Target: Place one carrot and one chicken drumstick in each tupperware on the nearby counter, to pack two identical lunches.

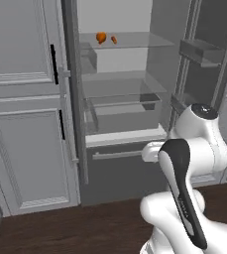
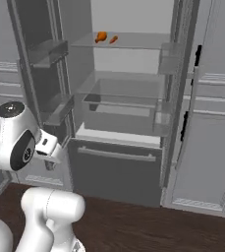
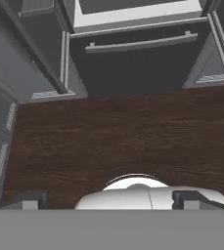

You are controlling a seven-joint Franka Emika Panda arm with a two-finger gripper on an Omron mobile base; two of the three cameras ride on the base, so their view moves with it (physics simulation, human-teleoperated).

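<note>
Left base view, open fridge (image 1: 120, 94), drumstick (image 1: 101, 37), carrot (image 1: 114, 39)

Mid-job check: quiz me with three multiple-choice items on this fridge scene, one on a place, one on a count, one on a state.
1. Where do the orange food items lie?
A. on the top glass shelf
B. in the bottom drawer
C. on the floor

2. How many orange items are on that shelf?
A. one
B. two
C. four

3. How does the fridge stand?
A. doors open
B. doors shut
C. one door off

Answers:
1 A, both base views show them on the top glass shelf.
2 B, a rounder piece and a smaller piece lie side by side.
3 A, the fridge interior and door bins are exposed.
</note>
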